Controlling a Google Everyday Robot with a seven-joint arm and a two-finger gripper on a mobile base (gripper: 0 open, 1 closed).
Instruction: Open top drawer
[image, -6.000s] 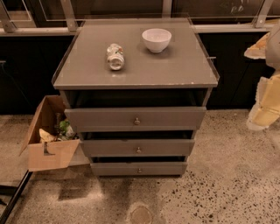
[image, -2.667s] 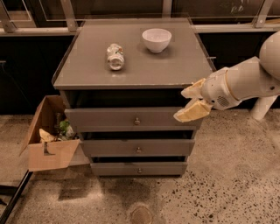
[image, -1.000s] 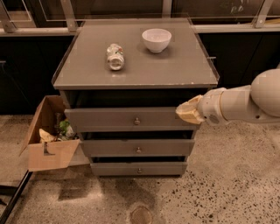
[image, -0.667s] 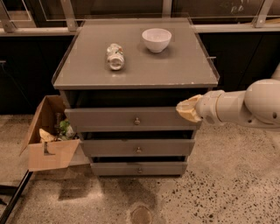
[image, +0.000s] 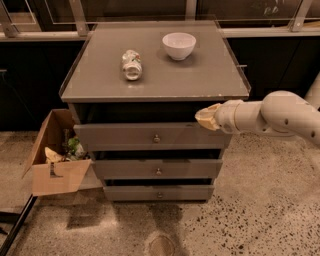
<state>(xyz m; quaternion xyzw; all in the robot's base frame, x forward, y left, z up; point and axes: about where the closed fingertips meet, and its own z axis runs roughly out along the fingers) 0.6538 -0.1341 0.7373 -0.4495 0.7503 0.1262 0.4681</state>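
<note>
The top drawer (image: 125, 136) is the widest grey front of three under the cabinet top, with a small round metal knob (image: 156, 138) at its centre. Its front stands a little proud of the cabinet body. My gripper (image: 206, 116) reaches in from the right on a cream arm. Its tip is at the drawer's upper right corner, right of the knob and slightly above it.
A white bowl (image: 179, 45) and a crushed can (image: 131, 64) sit on the cabinet top (image: 210, 75). Two narrower drawers (image: 158, 171) lie below. An open cardboard box (image: 57, 160) with items stands on the floor at the left. Speckled floor lies in front.
My gripper has come in from the far right and slid left along the top drawer's upper edge, closer to the knob. The drawer has not visibly moved.
</note>
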